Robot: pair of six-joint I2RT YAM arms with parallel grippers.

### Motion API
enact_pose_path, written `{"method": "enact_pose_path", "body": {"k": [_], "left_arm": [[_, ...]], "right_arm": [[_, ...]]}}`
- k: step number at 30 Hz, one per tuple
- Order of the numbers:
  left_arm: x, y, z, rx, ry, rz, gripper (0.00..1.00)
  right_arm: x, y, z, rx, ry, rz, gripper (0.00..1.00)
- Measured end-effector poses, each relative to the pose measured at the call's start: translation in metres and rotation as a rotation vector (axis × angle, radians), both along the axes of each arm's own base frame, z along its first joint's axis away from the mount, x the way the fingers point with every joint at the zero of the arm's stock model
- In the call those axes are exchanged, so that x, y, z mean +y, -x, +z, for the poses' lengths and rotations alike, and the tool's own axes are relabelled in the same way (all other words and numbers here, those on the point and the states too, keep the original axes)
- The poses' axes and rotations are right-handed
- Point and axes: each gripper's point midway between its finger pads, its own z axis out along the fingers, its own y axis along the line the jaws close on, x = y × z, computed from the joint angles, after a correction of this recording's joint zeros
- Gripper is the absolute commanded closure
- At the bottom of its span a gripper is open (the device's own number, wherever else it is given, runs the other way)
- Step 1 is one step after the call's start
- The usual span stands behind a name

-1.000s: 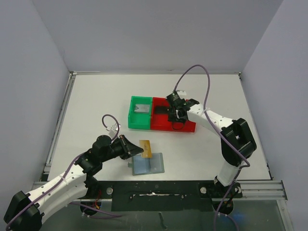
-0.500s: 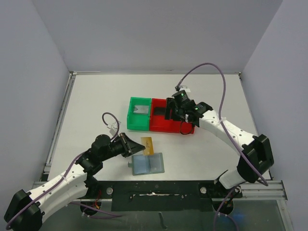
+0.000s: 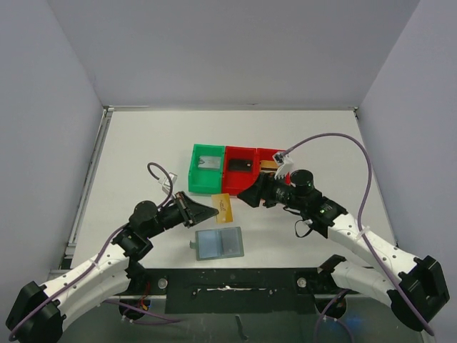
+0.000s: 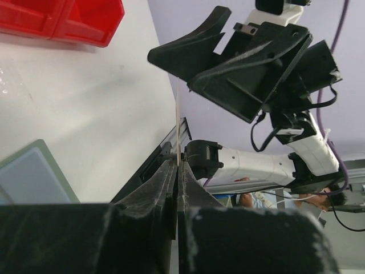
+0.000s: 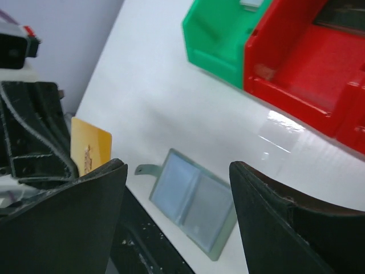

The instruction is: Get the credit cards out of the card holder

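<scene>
Gold-tan credit card [image 3: 224,208], one, clamped in left gripper [image 3: 212,211]; one card holder [image 3: 219,244].

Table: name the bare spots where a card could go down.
Bare: the far strip behind the green bin and red bin; the left stretch beside the green bin. Crowded: between bins and card holder, where the left pincer and right pincer flank the gold card.

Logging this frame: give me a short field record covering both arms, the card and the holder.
left gripper: jaws shut on a gold credit card
right gripper: jaws open, facing the card, not gripping it
card holder: lying open on the table, near the front edge, no gripper on it
bins: green bin and red bin side by side behind the card
</scene>
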Motion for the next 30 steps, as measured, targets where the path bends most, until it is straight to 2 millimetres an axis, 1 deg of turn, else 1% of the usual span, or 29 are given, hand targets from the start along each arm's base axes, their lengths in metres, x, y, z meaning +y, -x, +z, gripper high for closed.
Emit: {"method": "enact_pose_path", "body": {"k": [3,7,11,14,17,22,25,26,28,30], "left_arm": [[-0.001,0.001,0.006,-0.013,0.024,-0.006,1.00],[-0.001,0.001,0.015,-0.038,0.052,-0.011,1.00],[-0.003,0.002,0.019,-0.049,0.064,-0.019,1.00],[-0.004,0.002,0.019,-0.051,0.068,-0.024,1.00],[-0.004,0.003,0.022,-0.058,0.076,-0.027,1.00],[-0.005,0.005,0.024,-0.061,0.084,-0.037,1.00],[-0.006,0.006,0.026,-0.061,0.092,-0.043,1.00],[-0.006,0.006,0.027,-0.062,0.096,-0.044,1.00],[-0.006,0.007,0.027,-0.064,0.103,-0.045,1.00],[-0.006,0.007,0.027,-0.064,0.107,-0.047,1.00]], "right_arm": [[0.012,0.013,0.004,0.002,-0.083,0.083,0.27],[0.026,0.028,0.015,0.004,-0.190,0.182,0.31],[0.036,0.037,0.028,-0.001,-0.275,0.253,0.40],[0.040,0.040,0.034,0.000,-0.310,0.288,0.48],[0.045,0.044,0.037,0.007,-0.340,0.326,0.62],[0.048,0.051,0.033,0.039,-0.365,0.370,0.64],[0.050,0.055,0.035,0.046,-0.382,0.399,0.66],[0.051,0.056,0.036,0.045,-0.390,0.410,0.68],[0.052,0.059,0.039,0.045,-0.407,0.430,0.76],[0.052,0.062,0.042,0.043,-0.421,0.447,0.78]]}}
